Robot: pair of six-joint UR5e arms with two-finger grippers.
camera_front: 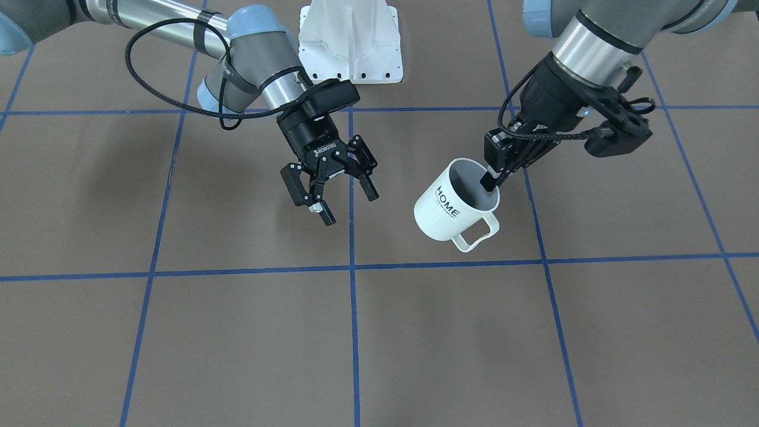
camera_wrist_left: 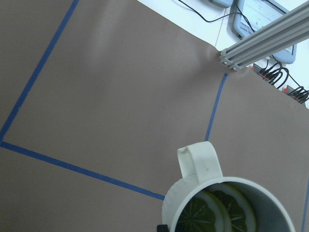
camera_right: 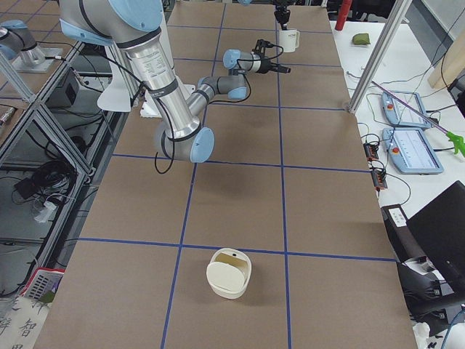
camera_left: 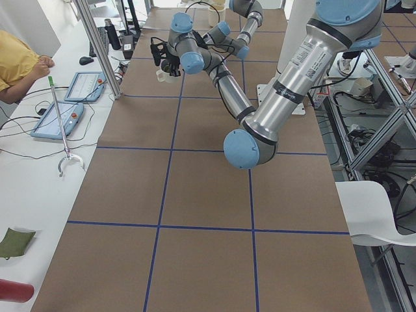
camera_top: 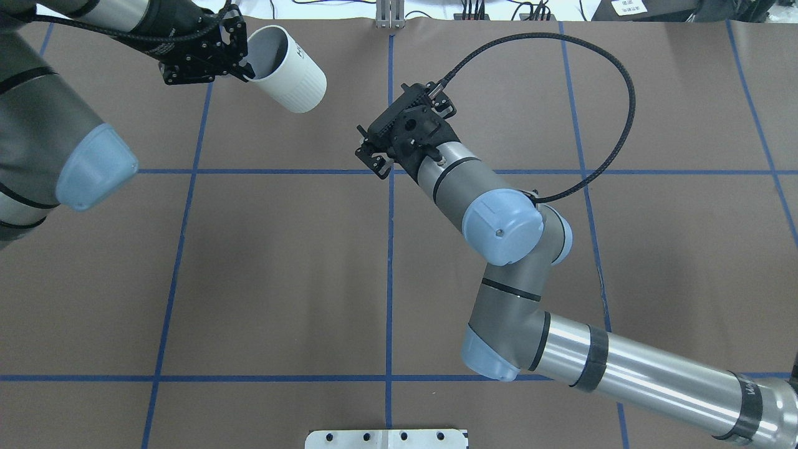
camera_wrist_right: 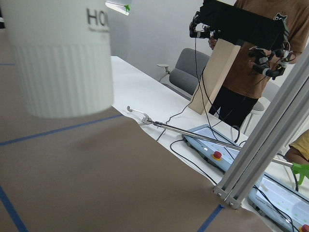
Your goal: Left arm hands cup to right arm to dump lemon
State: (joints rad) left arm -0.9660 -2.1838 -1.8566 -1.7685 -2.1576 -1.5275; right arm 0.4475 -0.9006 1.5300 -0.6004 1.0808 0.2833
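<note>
Over the table (camera_front: 237, 332), left pincer (camera_front: 491, 181) tight on rim of "HOME" cup (camera_front: 445, 214), "ROBOTIQ" right pincer (camera_front: 348, 206) agape

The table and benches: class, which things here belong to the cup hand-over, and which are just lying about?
Part of the job:
cup, held at its rim
lemon slices inside it
left gripper, clamped on the rim
right gripper, open and empty

Lying about:
green cloth
red cylinder
grabber stick
control tablets
white tub, perhaps the dump spot

Your left arm (camera_top: 37, 112) and right arm (camera_top: 629, 365), silver-and-grey tubes, pale blue joint caps (camera_top: 502, 227), black bands (camera_top: 589, 368), black right gripper (camera_front: 347, 204) marked ROBOTIQ, braided black cable (camera_top: 633, 112), white bolted base (camera_front: 350, 41)
</note>
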